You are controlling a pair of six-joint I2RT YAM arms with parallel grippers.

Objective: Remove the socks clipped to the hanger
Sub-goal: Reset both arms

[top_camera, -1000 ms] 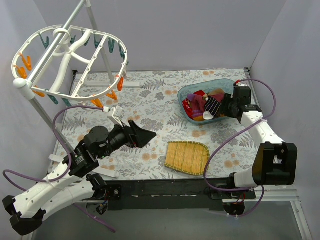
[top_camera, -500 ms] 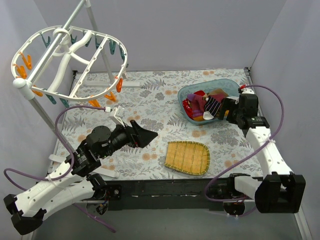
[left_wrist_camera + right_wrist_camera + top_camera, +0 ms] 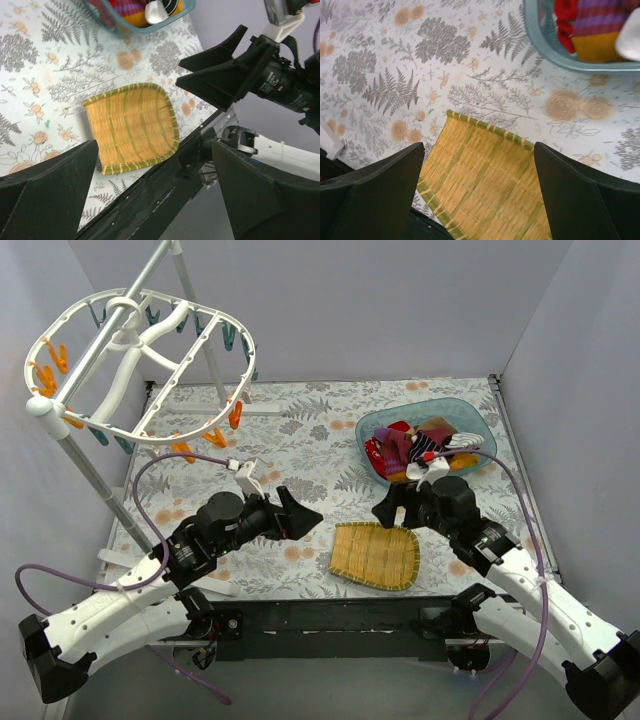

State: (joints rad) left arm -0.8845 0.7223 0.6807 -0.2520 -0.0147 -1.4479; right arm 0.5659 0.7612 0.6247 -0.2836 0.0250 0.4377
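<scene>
At the far left corner of the table (image 3: 300, 430), the hanger (image 3: 140, 345) hangs on a pole stand (image 3: 88, 472). Its oval's long axis runs left to right, with orange and teal clips (image 3: 235, 415) dangling from the rim. The socks (image 3: 405, 450) lie heaped in a teal basin (image 3: 452, 404) at far right, well apart from it. A woven tray (image 3: 375, 555) lies by the near edge. The left pincer (image 3: 303, 512) and right pincer (image 3: 392, 504) stand wide open and empty, pointing towards each other just beyond the tray

top: overhead, whole table (image 3: 300, 430) | wrists: close, angled down — all share the bamboo tray (image 3: 375, 555)
</scene>
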